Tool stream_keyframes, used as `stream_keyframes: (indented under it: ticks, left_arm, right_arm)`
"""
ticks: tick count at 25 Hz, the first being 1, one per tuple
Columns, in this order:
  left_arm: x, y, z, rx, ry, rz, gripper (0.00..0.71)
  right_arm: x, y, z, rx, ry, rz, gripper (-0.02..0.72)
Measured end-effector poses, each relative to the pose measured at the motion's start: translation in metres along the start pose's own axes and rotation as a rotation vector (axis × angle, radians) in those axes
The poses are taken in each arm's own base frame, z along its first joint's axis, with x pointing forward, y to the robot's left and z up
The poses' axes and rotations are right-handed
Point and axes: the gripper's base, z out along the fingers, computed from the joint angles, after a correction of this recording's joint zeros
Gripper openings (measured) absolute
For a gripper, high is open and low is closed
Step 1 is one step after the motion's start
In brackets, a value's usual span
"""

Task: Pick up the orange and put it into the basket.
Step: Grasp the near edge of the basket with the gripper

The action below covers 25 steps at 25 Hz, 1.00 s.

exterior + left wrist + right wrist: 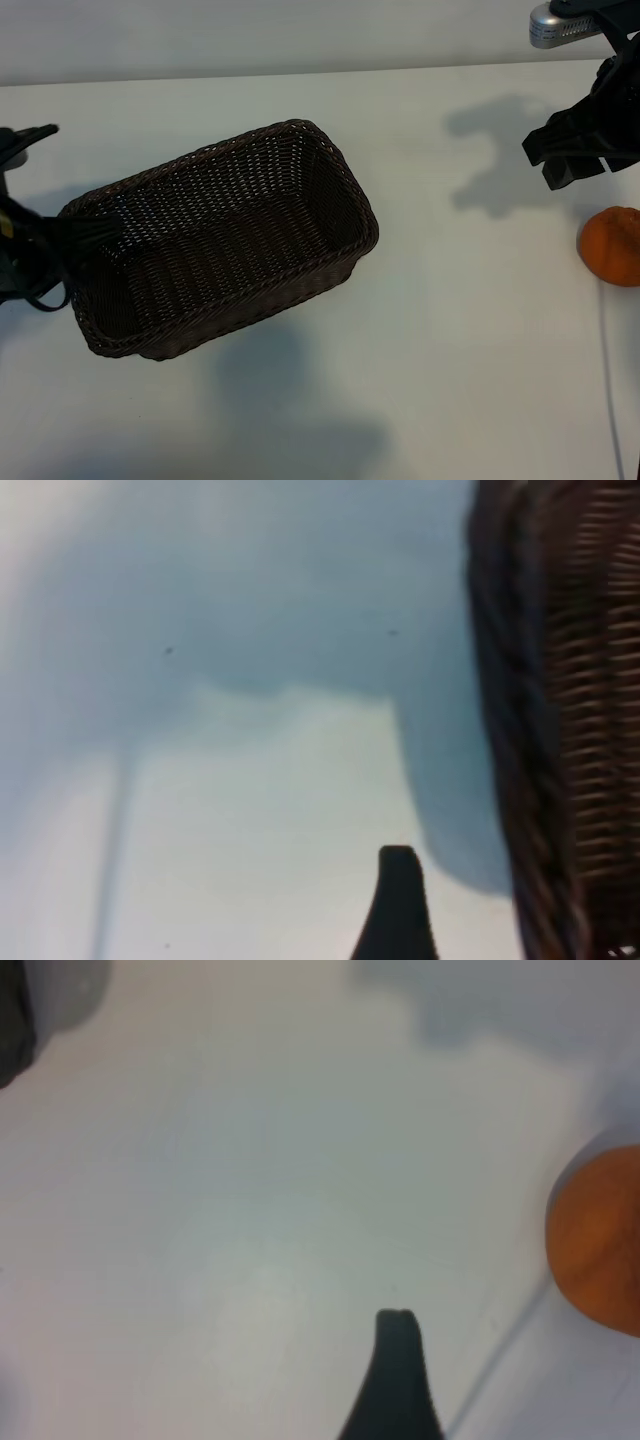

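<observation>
The dark brown wicker basket [345, 170] lies slanted left of the table's middle, and nothing shows inside it. The orange [611, 246] rests on the table at the far right edge. My right gripper [556, 165] hovers open above and behind the orange, apart from it. In the right wrist view the orange [598, 1240] sits off to the side of the one visible finger [398, 1370]. My left gripper [95, 235] is open at the basket's left end. In its wrist view the basket wall [560, 730] stands beside the one visible finger [398, 900], with bare table around it.
A thin grey line [606, 370] runs down the table below the orange. The table's back edge [300, 72] meets a pale wall. Bare white tabletop [470, 300] lies between the basket and the orange.
</observation>
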Motion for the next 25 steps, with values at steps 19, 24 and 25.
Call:
stream_keyframes:
  ticks: [19,24,25]
  left_arm:
    - [-0.005,0.001,0.038,0.093,-0.007,-0.098,0.588]
    - [-0.006,-0.004,0.037,0.142,-0.014,-0.101,0.588]
    - [-0.007,-0.004,0.037,0.144,-0.022,-0.092,0.588]
  right_arm:
    - [0.0,0.0,0.0,-0.003,-0.004,0.002,0.558]
    - [0.0,0.0,0.0,-0.003,-0.005,0.002,0.558]
    - [0.0,0.0,0.0,-0.003,-0.005,0.002,0.558]
